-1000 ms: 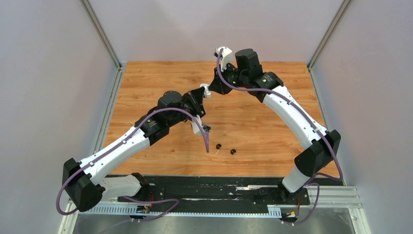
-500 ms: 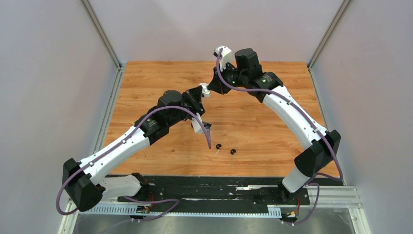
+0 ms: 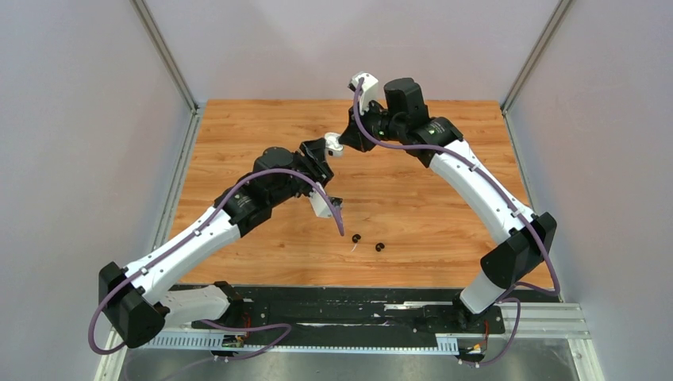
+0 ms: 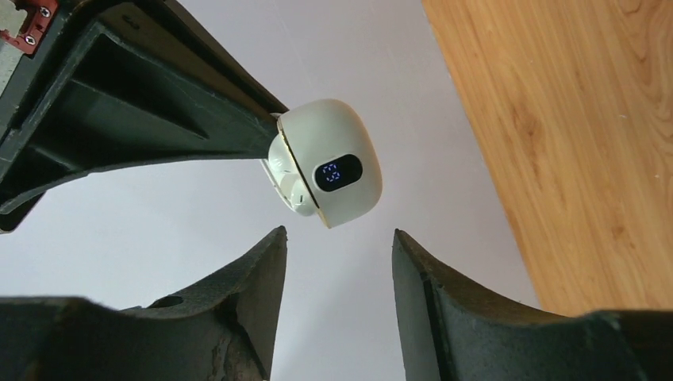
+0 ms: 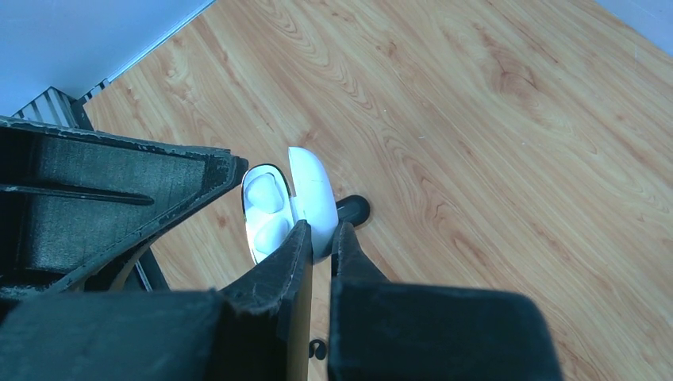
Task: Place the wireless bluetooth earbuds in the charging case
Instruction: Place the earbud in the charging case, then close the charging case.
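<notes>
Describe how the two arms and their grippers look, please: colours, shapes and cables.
The left arm and right arm have white tapered links between bulky black joints. A purple cable loops along each one. A small green light glows on the right arm. The left gripper and right gripper are matte black, with two thick, wedge-shaped fingers each.

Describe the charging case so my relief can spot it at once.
Over the far middle of the wooden table, the right gripper pinches a white charging case in midair. Unlike the black earbuds on the wood, it is egg-shaped, lid ajar, with a lit blue display.
</notes>
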